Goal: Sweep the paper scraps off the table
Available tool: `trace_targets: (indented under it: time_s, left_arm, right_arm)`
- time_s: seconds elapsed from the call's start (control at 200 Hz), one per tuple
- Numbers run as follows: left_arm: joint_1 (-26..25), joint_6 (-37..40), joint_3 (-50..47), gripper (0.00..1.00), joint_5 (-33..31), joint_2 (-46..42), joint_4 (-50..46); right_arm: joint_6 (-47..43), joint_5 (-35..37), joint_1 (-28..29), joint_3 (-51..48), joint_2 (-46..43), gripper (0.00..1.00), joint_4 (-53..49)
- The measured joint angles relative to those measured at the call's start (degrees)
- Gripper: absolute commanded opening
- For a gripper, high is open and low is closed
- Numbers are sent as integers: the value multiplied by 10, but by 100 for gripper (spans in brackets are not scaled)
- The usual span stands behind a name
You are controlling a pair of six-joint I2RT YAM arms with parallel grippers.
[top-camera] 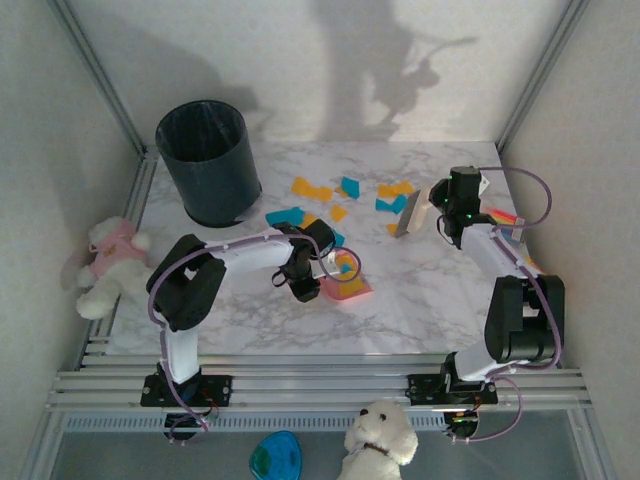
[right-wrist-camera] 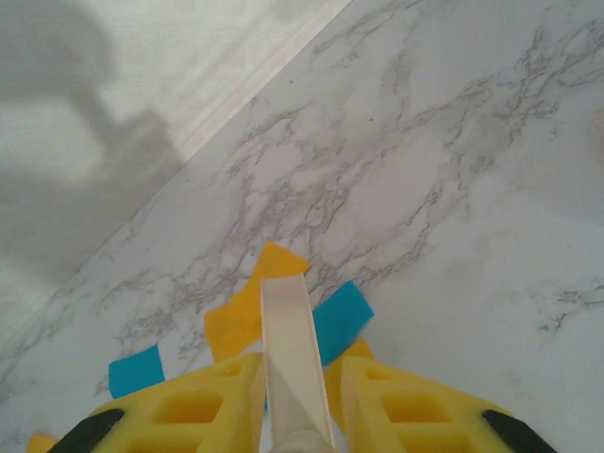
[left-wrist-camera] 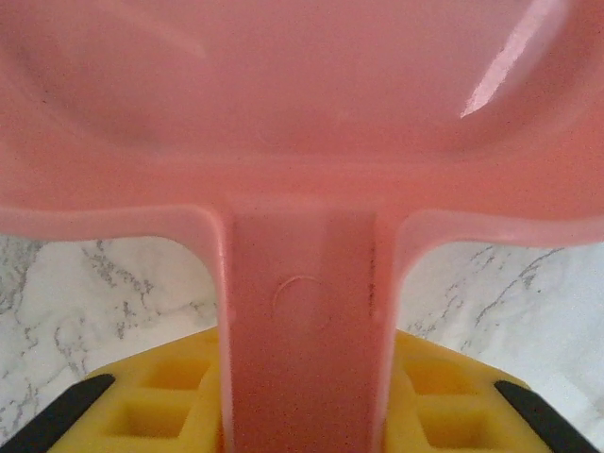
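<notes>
The left pincer is clamped on the handle of a pink dustpan, and the scoop lies straight ahead of its fingers, low over the table. The right pincer is closed on a white brush (the stem runs between its yellow fingers). The paper scraps, orange and teal, lie scattered between the two pincers and beyond them. A few sit just past the right pincer's tips, beside the brush.
</notes>
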Motion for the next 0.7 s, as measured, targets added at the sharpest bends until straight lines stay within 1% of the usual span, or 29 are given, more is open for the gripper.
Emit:
trace_targets:
  time_s: [0.195,0.446,0.701]
  left_arm:
    - [0,-2,-2,0,0,0,1]
    - [0,-2,-2,0,0,0,1]
    - [0,-2,-2,0,0,0,1]
  right_arm:
    - [2,4,-8,1,20,0,2]
    - [-3,22,-8,0,20,0,-23]
    - [-16,24,-8,-51,-34,0,-40]
